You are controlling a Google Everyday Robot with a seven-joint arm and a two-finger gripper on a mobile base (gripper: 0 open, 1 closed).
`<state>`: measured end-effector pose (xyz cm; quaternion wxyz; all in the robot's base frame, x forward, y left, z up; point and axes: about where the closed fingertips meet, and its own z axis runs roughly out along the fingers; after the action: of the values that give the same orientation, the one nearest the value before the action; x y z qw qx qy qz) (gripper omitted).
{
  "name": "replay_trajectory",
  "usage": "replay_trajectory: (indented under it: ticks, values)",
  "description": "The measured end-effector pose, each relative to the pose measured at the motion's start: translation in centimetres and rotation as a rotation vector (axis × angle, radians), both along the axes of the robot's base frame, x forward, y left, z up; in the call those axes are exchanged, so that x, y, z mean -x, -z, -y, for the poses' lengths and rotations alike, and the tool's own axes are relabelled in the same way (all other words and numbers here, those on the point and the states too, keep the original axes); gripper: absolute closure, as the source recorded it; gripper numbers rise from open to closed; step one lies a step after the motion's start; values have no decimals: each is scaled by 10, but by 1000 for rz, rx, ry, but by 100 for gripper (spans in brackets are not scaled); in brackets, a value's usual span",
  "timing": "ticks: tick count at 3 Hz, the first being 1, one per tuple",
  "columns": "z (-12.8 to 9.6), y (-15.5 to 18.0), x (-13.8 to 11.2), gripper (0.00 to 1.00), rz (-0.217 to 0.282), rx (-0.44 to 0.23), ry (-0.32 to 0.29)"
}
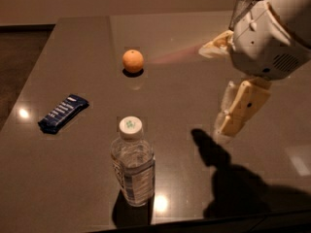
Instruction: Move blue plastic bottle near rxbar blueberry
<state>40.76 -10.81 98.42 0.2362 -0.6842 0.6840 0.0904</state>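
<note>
The blue plastic bottle (132, 161) is standing upright at the lower centre of the frame on the dark table (184, 96). The rxbar blueberry (63, 112) is lying flat at the left, well apart from it. An orange (132, 60) is sitting above centre. The gripper (238, 108) is hanging over the table at the right, casting a shadow below it. A glass jar (248, 1) is showing at the upper right.
</note>
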Motion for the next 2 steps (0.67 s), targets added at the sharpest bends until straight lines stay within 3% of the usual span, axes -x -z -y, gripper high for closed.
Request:
replay_trajectory:
  ticks: [1,2]
  values:
    - [-52,15,28,0,-65,-83,-142]
    - [-76,26,42,0,-110,-120,-210]
